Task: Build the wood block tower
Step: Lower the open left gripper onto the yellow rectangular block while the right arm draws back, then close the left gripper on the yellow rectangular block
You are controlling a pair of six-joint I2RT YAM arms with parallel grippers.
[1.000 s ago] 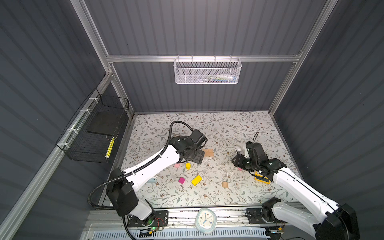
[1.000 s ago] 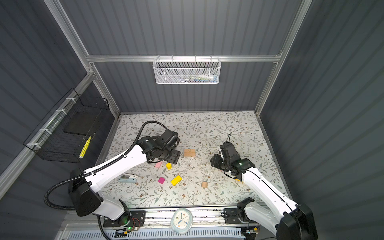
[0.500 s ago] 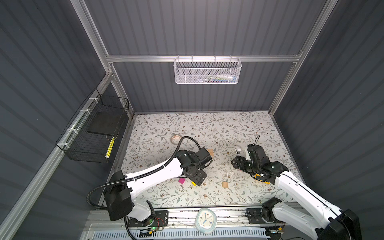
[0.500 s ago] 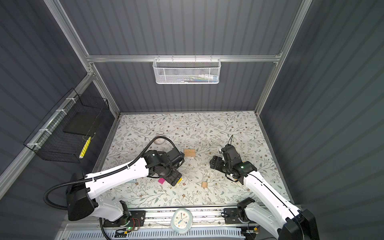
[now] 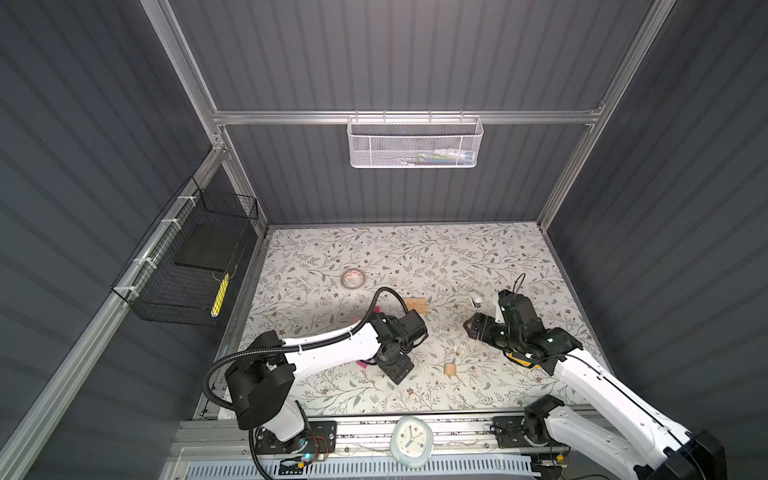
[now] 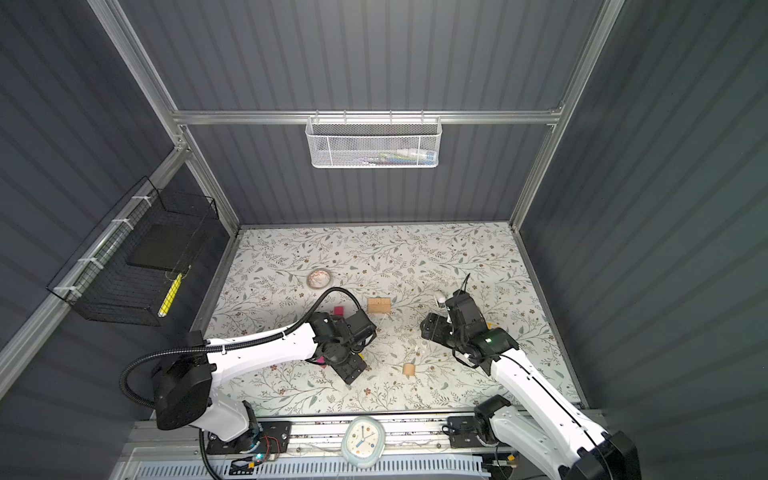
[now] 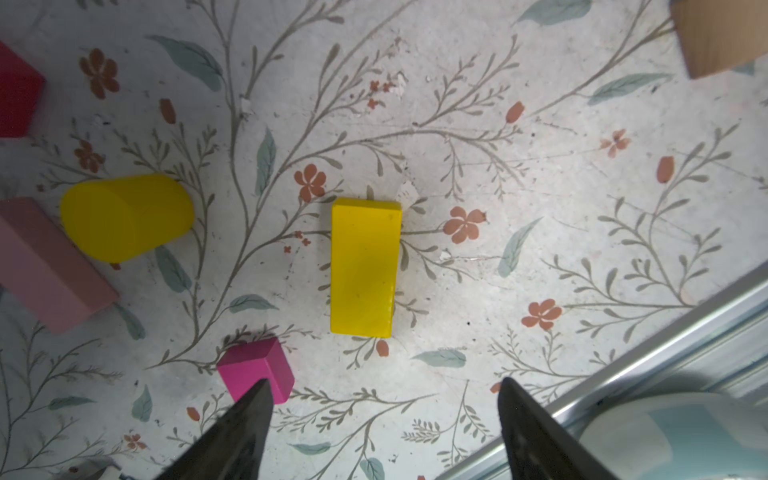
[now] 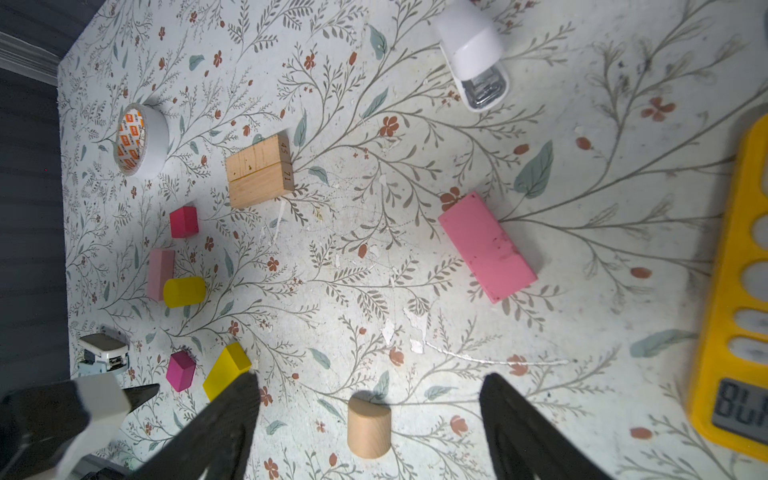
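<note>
Yellow, the bar [image 7: 363, 266] lies flat on the flower-patterned table [image 7: 540, 124], straight ahead of the left gripper [image 7: 384, 395], whose dark fingers stand wide apart above the surface with nothing held. A magenta cube [image 7: 257, 368] sits beside one fingertip and is partly hidden by it; whether they touch cannot be told. Farther that way a yellow cylinder [image 7: 124, 216] stands upright right against a pale pink bar [image 7: 50, 266]. Beyond them a second magenta cube [image 8: 183, 221] rests near the tan block [image 8: 259, 170]. A bright pink bar [image 8: 486, 247] lies alone toward the right arm's side. The tan cylinder [image 8: 369, 426] shows in the gap of the right gripper [image 8: 372, 380] in the right wrist view, yet both top views put it apart from that gripper, which is spread wide and empty. No block rests on another. Around them lie a tape roll [image 8: 139, 139], a white stapler [image 8: 473, 58] and a calculator [image 8: 731, 291]; a clock [image 5: 411, 442] sits at the front rail.
</note>
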